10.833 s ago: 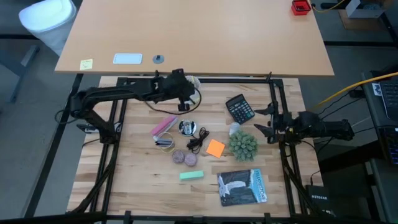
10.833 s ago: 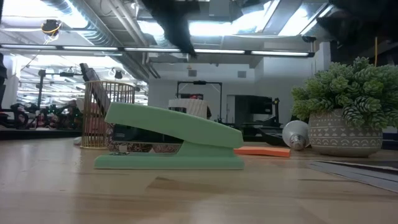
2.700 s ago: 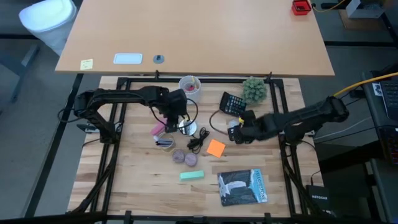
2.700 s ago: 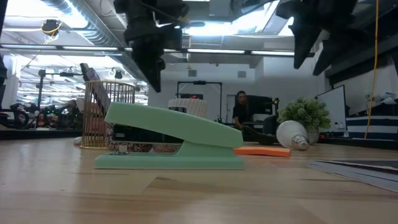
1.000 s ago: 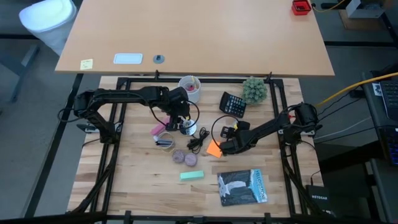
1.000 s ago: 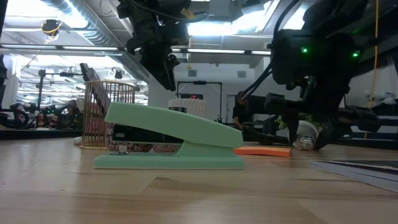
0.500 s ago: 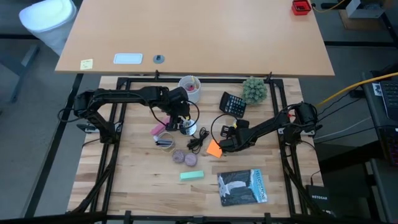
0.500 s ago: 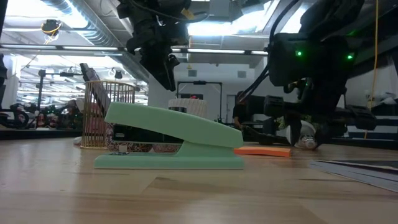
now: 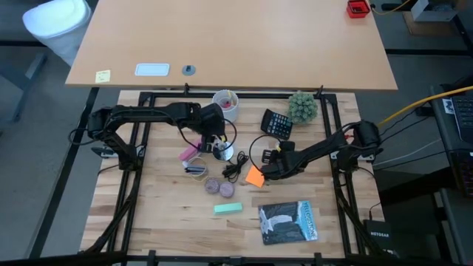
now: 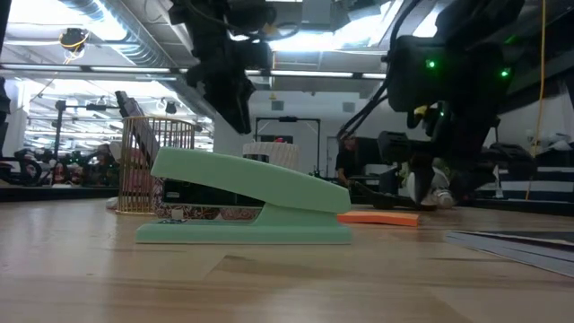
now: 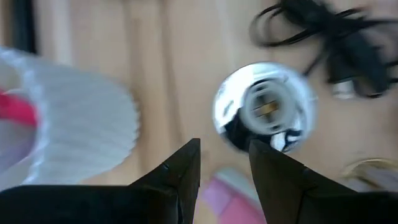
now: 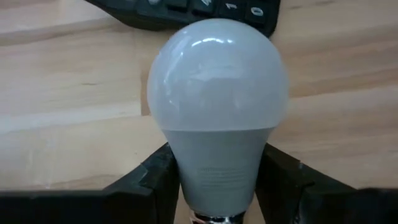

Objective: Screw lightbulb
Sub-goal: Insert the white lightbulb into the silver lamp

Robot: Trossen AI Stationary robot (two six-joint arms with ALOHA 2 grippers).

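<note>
Your right gripper (image 12: 217,186) is pinching the lightbulb (image 12: 217,106) by its grey neck, fingers (image 12: 149,186) pressed on either side just below the white dome. In the high view the lightbulb (image 9: 275,157) sits near the middle of the bench (image 9: 162,222), next to the orange sticky pad (image 9: 256,176) and just short of the calculator (image 9: 276,124); whether it's lifted off the wood, can't tell.

Your left gripper (image 11: 224,168) hovers over the socket (image 11: 264,106), fingers (image 11: 180,171) slightly apart and holding nothing, with the white cup (image 11: 68,124) close beside it.

Handling call: the bulb looks light, smooth and slippery on the dome, and likely fragile there. The neck is the right place to hold; it's stiffer and less rounded. Keep the squeeze moderate, and keep the screw base free for threading into the socket.
</note>
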